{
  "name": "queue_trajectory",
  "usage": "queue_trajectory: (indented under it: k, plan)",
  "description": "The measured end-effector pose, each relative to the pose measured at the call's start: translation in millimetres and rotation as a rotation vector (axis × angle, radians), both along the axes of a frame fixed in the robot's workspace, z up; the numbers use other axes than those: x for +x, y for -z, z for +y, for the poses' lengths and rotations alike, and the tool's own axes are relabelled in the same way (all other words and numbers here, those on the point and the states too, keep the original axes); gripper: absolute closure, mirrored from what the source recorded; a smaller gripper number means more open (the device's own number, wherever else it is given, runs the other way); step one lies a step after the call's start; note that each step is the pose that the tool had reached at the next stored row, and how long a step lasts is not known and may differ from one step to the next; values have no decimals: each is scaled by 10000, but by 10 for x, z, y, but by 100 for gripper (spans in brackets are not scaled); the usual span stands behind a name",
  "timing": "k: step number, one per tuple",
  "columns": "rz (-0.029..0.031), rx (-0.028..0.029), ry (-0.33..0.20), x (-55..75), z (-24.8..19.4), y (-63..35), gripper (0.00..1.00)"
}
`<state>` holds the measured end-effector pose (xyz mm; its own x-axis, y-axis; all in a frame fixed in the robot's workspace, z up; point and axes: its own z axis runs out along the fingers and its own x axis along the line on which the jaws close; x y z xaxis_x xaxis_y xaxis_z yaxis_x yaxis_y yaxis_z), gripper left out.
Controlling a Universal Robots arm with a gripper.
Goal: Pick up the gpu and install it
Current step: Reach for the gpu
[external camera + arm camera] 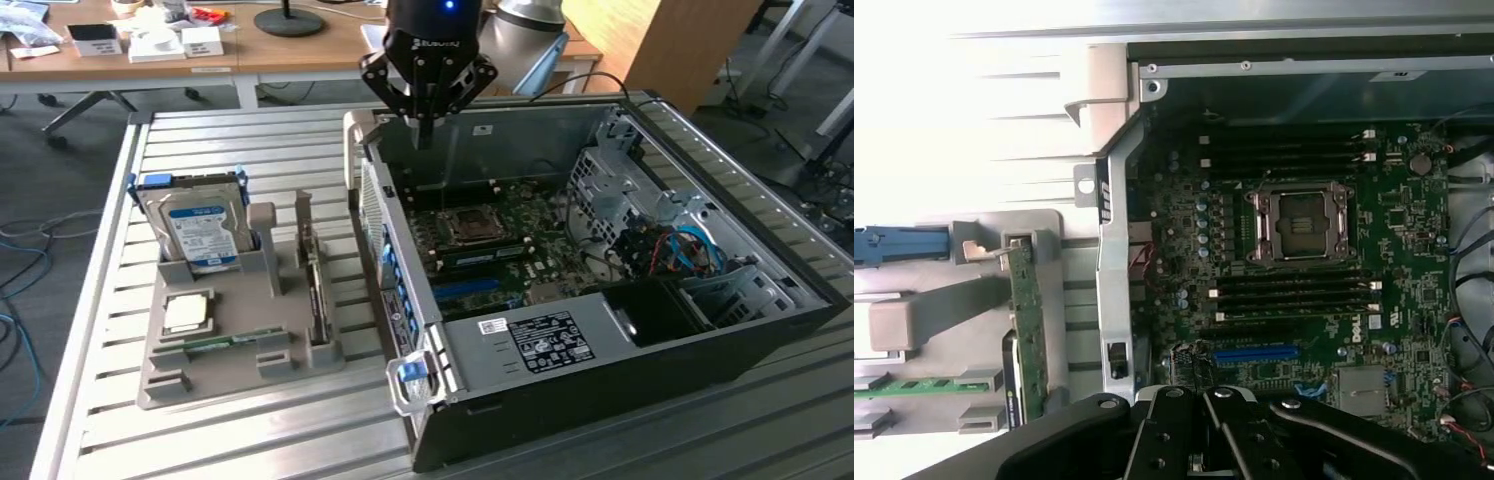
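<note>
The hand (424,138) hangs in the upper middle of the exterior view, above the far end of an open computer case (400,262). Its dark fingers are pressed together and point straight down, and nothing shows between them.

The graphics card (311,270) is well apart from the hand, toward the exterior view's left. It stands on edge in a slot of a grey holder tray (220,375), just beside the case's outer wall. In the wrist view the card (1026,330) shows as a thin greenish strip standing upright in that same grey tray.

The tray lies on a slatted metal worktop (240,435) and carries other parts too. A hard drive (200,235) with a blue-and-white label stands upright at the tray's far end. A square processor chip (187,312) lies flat nearer the camera, and a narrow green memory stick (227,343) lies flat beside it.

The case lies on its side with its cover off, so the motherboard (514,255) faces up. On the board the processor socket (467,225) sits toward the far end, with dark memory slots on either side of it in the wrist view. A blue expansion slot (474,293) lies nearer the camera. In the lower right of the exterior view, a power supply (547,340) with a white label fills the case's near end.
</note>
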<state>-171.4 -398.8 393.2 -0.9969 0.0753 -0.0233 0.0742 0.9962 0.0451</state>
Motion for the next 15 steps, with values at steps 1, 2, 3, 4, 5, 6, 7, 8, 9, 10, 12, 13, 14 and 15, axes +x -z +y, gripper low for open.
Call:
queue_trajectory:
  k: [1, 2, 3, 4, 5, 6, 7, 8, 9, 10, 12, 13, 14, 15]
  plan:
    - [0, 0, 0, -6, 0, 0, 89]
    - [0, 0, 0, -12, 0, 0, 89]
    - [0, 0, 0, -18, 0, 0, 89]
    - [0, 0, 0, -23, 0, 0, 89]
    - [0, 0, 1, -28, 0, 0, 89]
    - [0, -1, 0, -33, 0, 0, 89]
    - [0, 0, 0, -38, 0, 0, 89]
    - [0, 0, 0, -43, 0, 0, 89]
    - [0, -1, 0, -48, 0, 0, 89]
    - [0, 0, 0, -52, 0, 0, 89]
    - [0, 0, 0, -61, 0, 0, 89]
    - [0, 0, 1, -67, 0, 0, 89]
    - [0, -1, 0, -72, 0, 0, 89]
    - [0, 0, 0, -76, 0, 0, 89]
